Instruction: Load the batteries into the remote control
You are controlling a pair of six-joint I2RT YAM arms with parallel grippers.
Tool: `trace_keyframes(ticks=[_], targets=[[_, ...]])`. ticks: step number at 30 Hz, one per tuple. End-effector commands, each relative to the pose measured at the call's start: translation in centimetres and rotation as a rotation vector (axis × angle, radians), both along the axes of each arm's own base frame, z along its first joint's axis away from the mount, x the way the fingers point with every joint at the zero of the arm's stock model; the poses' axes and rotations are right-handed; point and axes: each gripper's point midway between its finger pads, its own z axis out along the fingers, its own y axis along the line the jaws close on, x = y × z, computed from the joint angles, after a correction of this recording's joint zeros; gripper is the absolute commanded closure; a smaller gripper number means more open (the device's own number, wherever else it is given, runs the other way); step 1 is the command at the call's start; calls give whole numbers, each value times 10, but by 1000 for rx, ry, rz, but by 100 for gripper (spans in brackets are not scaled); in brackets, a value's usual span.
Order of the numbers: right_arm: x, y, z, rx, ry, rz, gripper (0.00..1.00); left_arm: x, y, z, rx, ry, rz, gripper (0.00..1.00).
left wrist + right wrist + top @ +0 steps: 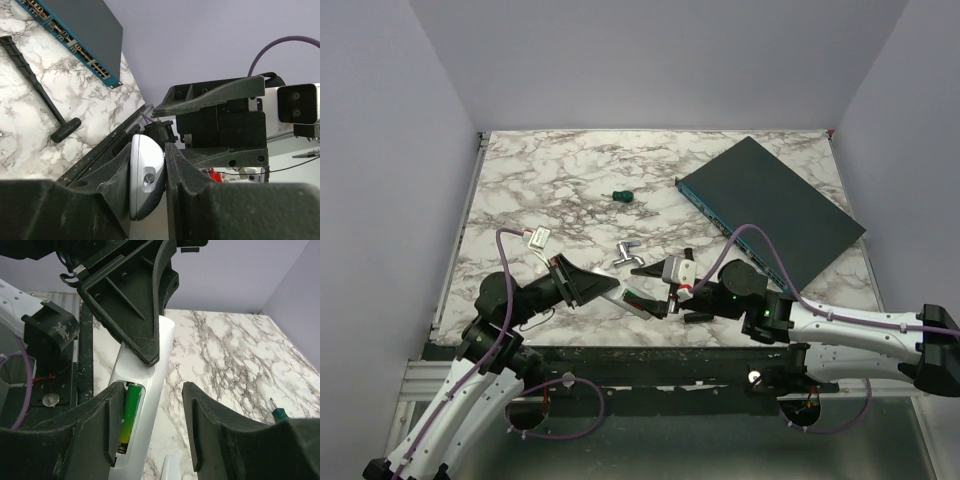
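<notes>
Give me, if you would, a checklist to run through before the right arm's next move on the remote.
1. Left gripper clamped on the remote control: ok, its fingers are shut on both sides of the remote.
2. Battery in the open compartment: ok, one green-yellow cell lies in the bay.
3. Battery fully seated against its contacts: cannot tell.
4. Right gripper free: ok, jaws open, gripping nothing.
5. Second battery within reach: cannot tell, none is in view.
6. Screwdriver out of the way: ok, it lies apart on the table.
</notes>
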Motion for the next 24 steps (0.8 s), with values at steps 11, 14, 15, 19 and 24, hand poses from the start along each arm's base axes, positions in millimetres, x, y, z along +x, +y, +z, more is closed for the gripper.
trace_keyframes(ticks=[11,14,15,19,24], targets=[[-8,-13,-37,-112,58,16,43,-7,-1,25,-62,-60,-25,100],[-8,-15,-38,-119,70,15,43,-5,-1,25,-64,-62,-23,100],[-9,-15,-39,-122,73,16,43,-5,-1,25,-64,-63,-22,100],[-12,-17,-41,-125,87,25,43,-4,-3,24,-64,-57,-30,100],[-15,-19,-37,-114,89,36,43,-2,-3,21,-62,-52,-27,100]])
